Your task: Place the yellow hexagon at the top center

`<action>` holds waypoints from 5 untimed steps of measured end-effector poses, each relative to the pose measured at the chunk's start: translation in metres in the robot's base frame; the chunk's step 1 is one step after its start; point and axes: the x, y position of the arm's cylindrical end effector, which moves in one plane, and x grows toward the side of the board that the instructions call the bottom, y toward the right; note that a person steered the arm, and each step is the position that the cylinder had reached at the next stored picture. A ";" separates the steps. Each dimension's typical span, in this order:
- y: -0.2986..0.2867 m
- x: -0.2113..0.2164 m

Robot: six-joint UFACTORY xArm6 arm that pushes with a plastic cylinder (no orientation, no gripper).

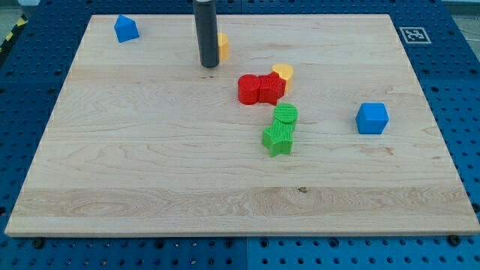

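Wooden board (150, 172); small yellow hexagon (223, 46) half-hidden behind my tip (209, 65)

My tip (209, 65) is down on the surface (150, 172) near the view's top, left of center. A yellow block (223, 46) sits just right of the rod, partly hidden by it, shape unclear. Blue block (126, 29) at top left. Mid-board: two red blocks (260, 89) side by side, touching, with another yellow block (283, 74) against their upper right. Below them a green cylinder (285, 115) touches a green star (278, 139). Blue cube (372, 118) sits alone at right.
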 end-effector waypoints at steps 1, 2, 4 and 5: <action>0.000 0.000; 0.000 -0.004; 0.006 -0.010; 0.003 -0.011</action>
